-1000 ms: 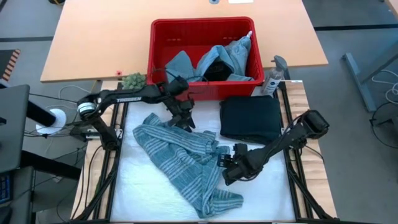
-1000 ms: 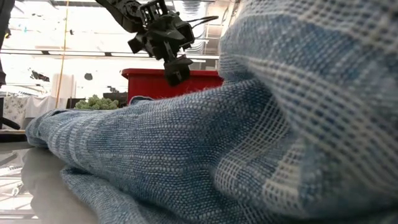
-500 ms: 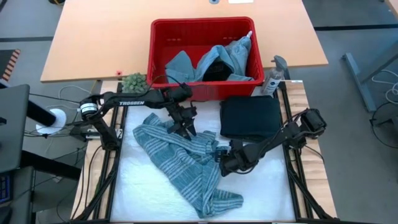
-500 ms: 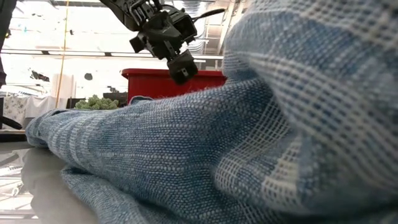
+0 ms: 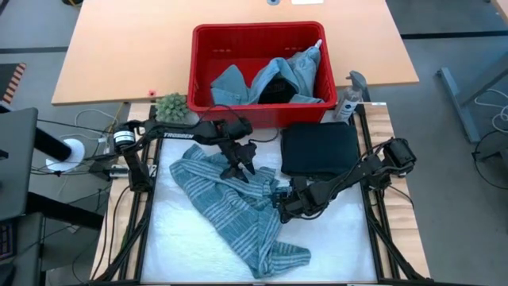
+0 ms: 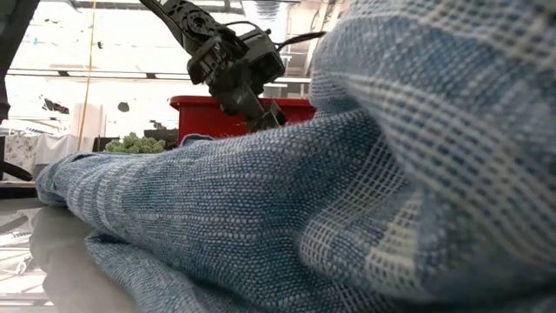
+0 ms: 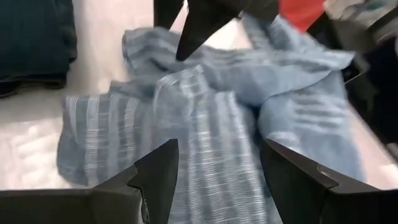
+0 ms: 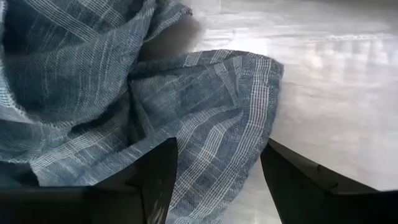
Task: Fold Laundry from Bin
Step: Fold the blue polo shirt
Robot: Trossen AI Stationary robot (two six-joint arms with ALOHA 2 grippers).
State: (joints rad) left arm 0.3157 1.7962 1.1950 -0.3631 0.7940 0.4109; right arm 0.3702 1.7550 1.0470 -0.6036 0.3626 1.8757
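From above, the red bin (image 5: 258, 71) stands at the far edge of the white table (image 5: 190, 246), holding light blue denim (image 5: 298, 71) and a dark piece. A folded dark garment (image 5: 320, 149) lies just near of the bin, to the right. The striped cloth (image 5: 234, 210) sprawls crumpled across the table's middle. The left gripper (image 5: 242, 168) hangs over the cloth's far edge with its fingers spread; the right gripper (image 5: 283, 208) sits at the cloth's right edge, fingers apart too. A small plant (image 5: 170, 106) stands left of the bin. In the low view, the cloth fills the foreground, with the left gripper (image 6: 265, 113) above it before the bin. The left wrist view shows open fingers (image 7: 158, 177) over the cloth, nothing between them. The right wrist view shows spread fingers (image 8: 158, 171) with a cloth corner lying between them, ungripped.
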